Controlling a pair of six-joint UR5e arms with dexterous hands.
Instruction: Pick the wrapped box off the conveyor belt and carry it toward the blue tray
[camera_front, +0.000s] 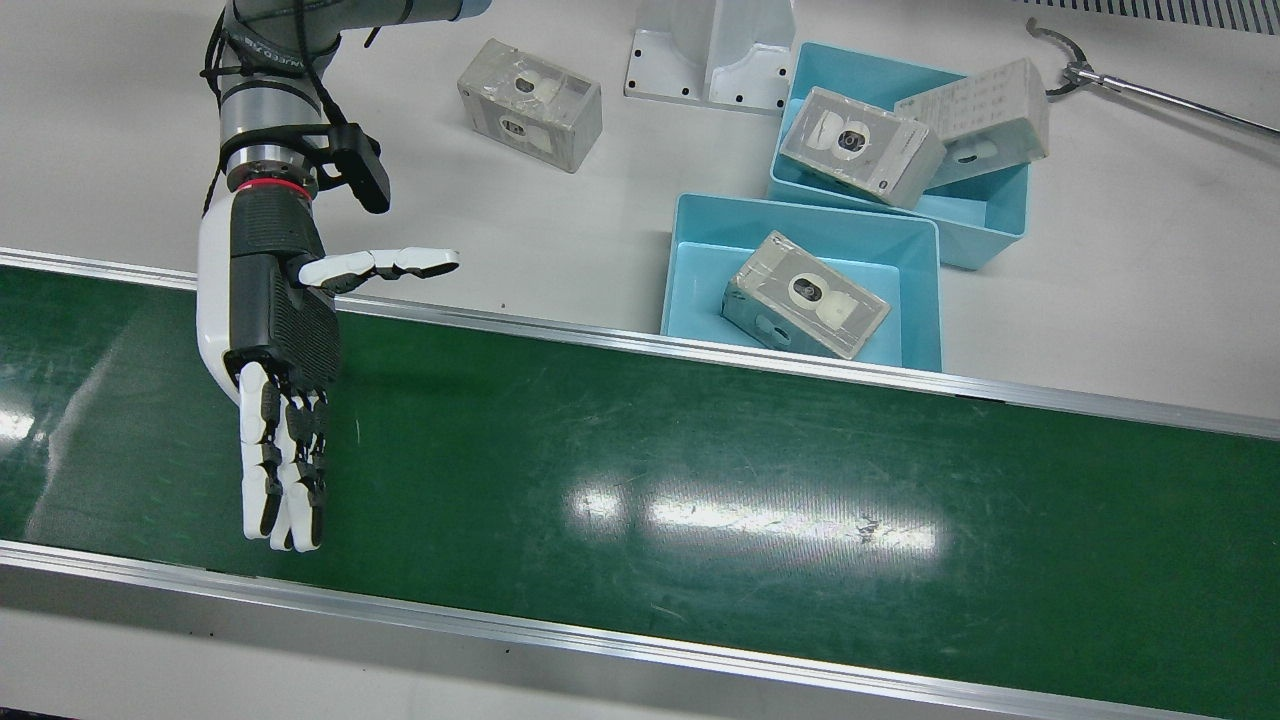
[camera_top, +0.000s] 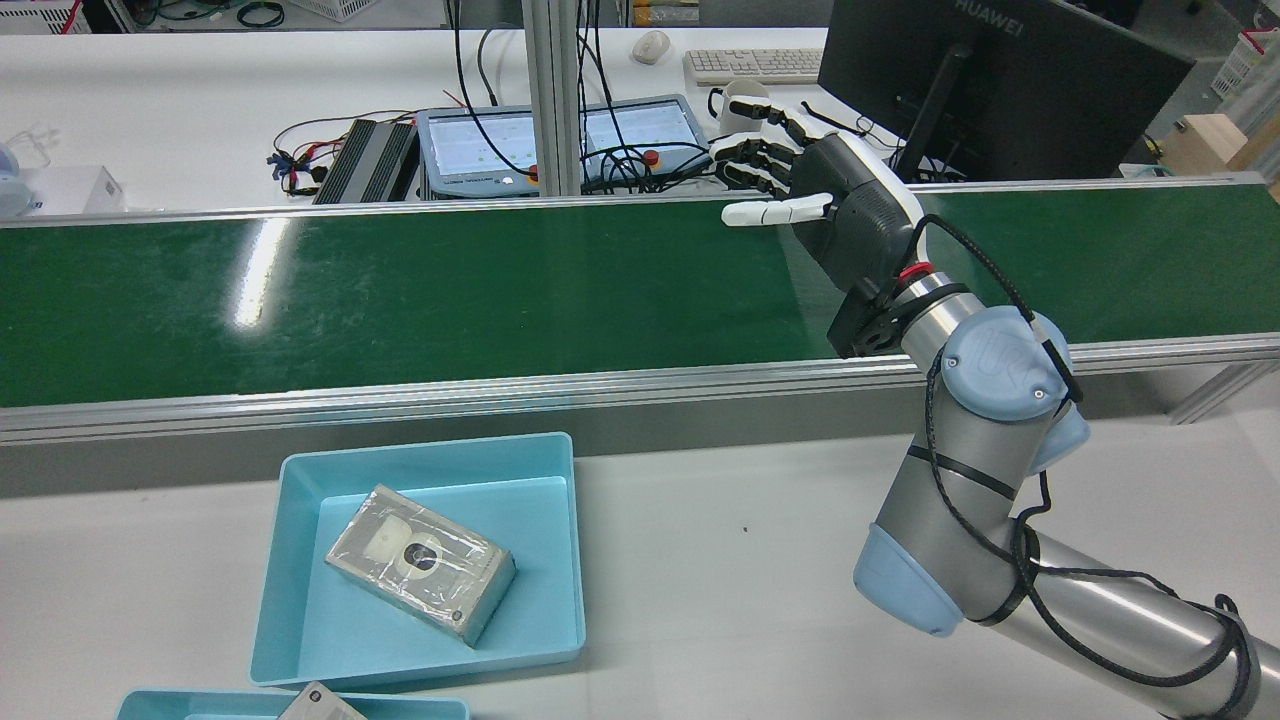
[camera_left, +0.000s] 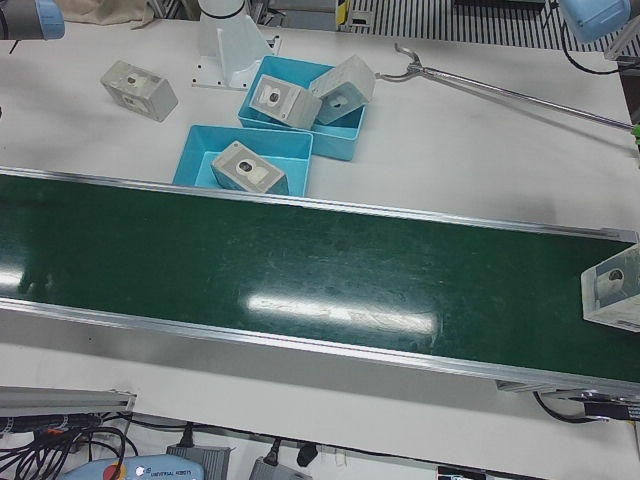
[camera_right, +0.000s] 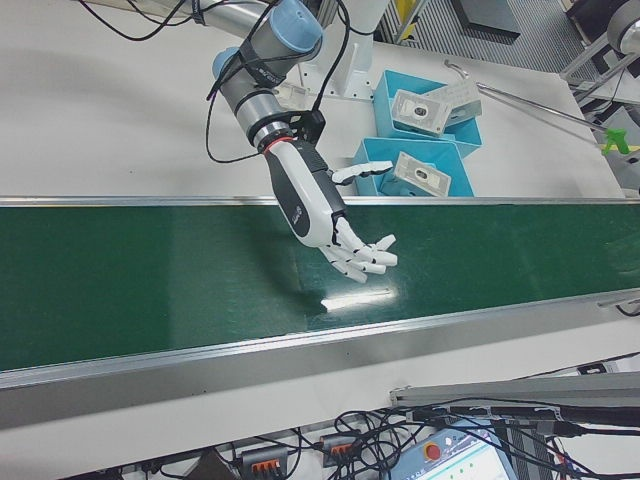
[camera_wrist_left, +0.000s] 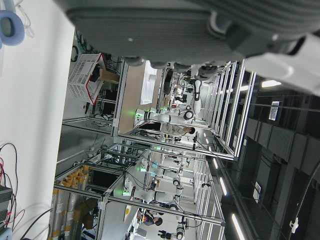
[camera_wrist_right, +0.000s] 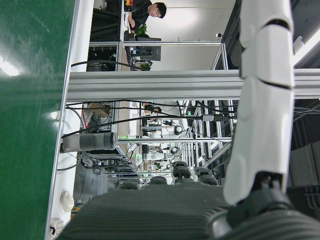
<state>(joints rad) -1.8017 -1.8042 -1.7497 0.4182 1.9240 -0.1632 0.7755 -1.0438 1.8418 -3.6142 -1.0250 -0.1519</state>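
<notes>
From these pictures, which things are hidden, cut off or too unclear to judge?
- Wrapped box on the belt: left-front view only, cut by the right edge; the other views miss it.
- Left hand: only a blurred close part at the top of its own view; open or shut is unclear.
- Second blue tray: rear view, cut by the bottom edge.
- Right hand: in its own view the palm and one of the fingers block much of the scene.

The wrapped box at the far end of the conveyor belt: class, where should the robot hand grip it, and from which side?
Judging by its blocky shape, the wrapped box is best gripped across two opposite flat side faces, coming from above. It lies flat on the conveyor belt with nothing beside it. The open right robot hand hovers far along the belt; part of the box is cut off, so its far side is unseen.
</notes>
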